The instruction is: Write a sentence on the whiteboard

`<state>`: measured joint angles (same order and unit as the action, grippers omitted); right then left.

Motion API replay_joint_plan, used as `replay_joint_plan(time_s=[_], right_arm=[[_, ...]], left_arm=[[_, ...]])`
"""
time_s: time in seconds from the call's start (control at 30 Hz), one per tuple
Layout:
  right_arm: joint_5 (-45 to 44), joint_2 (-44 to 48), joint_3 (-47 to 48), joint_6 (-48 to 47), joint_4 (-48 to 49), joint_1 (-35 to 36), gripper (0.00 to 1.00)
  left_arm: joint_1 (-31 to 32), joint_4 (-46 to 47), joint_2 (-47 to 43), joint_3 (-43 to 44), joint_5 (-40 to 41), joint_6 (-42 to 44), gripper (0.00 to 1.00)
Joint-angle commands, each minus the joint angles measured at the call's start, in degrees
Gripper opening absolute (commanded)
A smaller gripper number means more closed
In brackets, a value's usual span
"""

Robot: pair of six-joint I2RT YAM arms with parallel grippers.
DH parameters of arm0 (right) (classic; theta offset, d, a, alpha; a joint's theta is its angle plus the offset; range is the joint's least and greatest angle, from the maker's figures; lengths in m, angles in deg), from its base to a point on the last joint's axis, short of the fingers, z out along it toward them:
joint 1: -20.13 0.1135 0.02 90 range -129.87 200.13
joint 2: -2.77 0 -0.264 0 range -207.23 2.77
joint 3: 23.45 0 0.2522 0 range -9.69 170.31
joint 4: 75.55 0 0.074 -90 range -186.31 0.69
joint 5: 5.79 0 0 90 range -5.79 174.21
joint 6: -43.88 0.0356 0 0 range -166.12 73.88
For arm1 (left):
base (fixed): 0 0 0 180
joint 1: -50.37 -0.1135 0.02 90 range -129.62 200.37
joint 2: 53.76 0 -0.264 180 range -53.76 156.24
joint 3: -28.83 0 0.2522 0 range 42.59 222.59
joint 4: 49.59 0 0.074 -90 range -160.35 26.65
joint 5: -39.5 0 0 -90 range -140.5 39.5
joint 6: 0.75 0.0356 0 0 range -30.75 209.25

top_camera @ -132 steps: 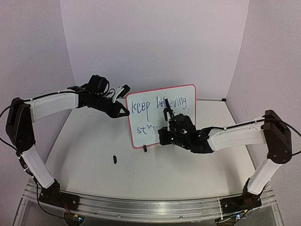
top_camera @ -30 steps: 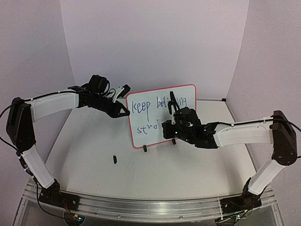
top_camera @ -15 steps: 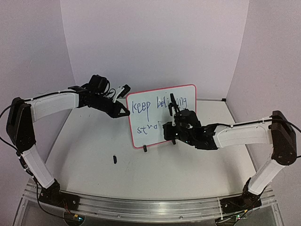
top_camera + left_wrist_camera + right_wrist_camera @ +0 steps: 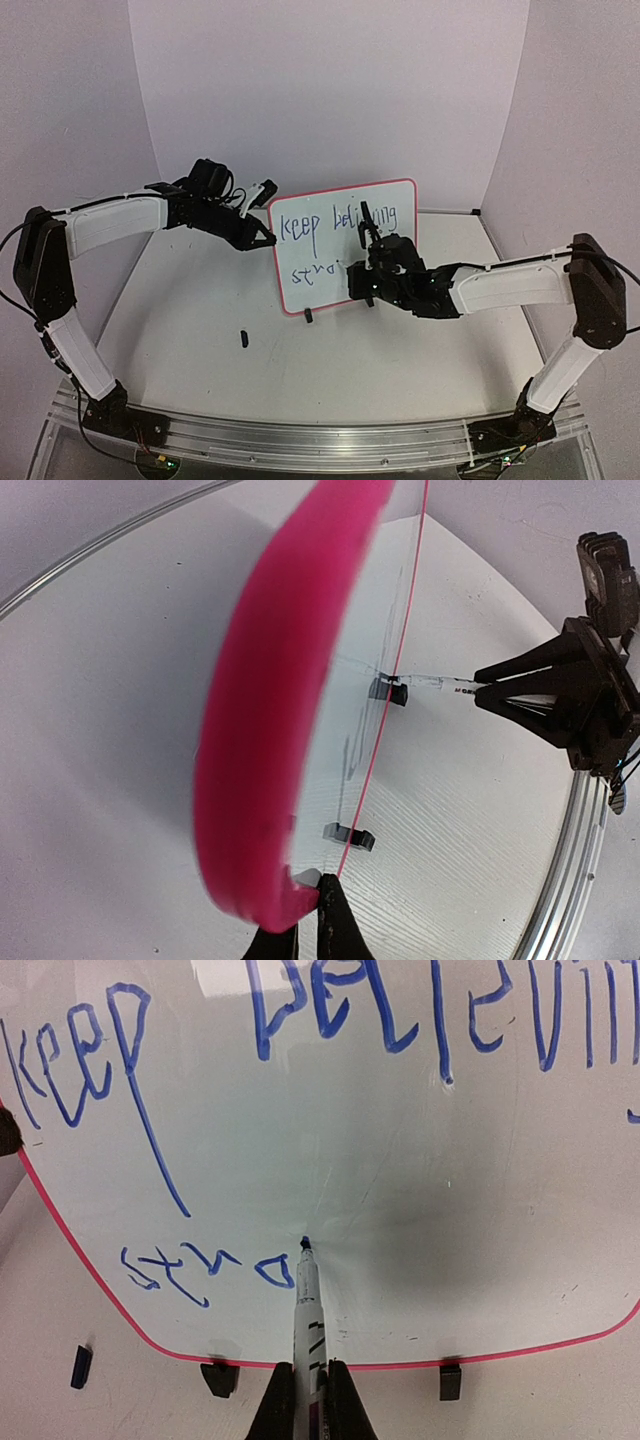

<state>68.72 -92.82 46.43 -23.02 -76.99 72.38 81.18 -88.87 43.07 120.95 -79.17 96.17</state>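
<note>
The whiteboard (image 4: 300, 252) stands upright on the table, white with a thin red border. The sentence reads "keep believing" (image 4: 330, 1020) in blue, with "stro" (image 4: 200, 1265) below it. My left gripper (image 4: 268, 238) is shut on the whiteboard's left edge (image 4: 290, 680), its fingertips (image 4: 322, 905) pinching the red rim. My right gripper (image 4: 305, 1385) is shut on a white marker (image 4: 307, 1300). The marker's blue tip touches the board just right of the "o". In the top view the right gripper (image 4: 365, 232) hides part of "believing".
A small dark marker cap (image 4: 243, 338) lies on the table left of the board's front, also visible as the cap (image 4: 81, 1365). Two black clip feet (image 4: 219, 1377) (image 4: 451, 1380) hold the board. Walls close the back and sides; an aluminium rail (image 4: 300, 435) runs along the near edge.
Since the earliest frame the lower line has gained letters, from "st" and a stroke to "stro". Over the last second the right gripper shifted slightly; the left arm stayed still.
</note>
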Motion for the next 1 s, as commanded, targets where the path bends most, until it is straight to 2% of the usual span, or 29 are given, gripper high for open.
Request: replay_joint_plan(time_s=[0.0, 0.3, 0.97], right_arm=[[-0.3, -1.3, -0.6, 1.3, 1.0, -0.6, 0.00], [0.8, -0.6, -2.9, 3.5, 1.0, -0.6, 0.00], [-0.4, 2.7, -0.2, 0.5, 1.8, -0.6, 0.00]], left_arm=[[1.2, -8.7, 3.0, -1.3, 3.7, 2.7, 0.00], [1.2, -8.6, 3.2, -1.3, 3.8, 2.7, 0.00], [1.1, -8.6, 3.4, -1.2, 3.6, 2.7, 0.00]])
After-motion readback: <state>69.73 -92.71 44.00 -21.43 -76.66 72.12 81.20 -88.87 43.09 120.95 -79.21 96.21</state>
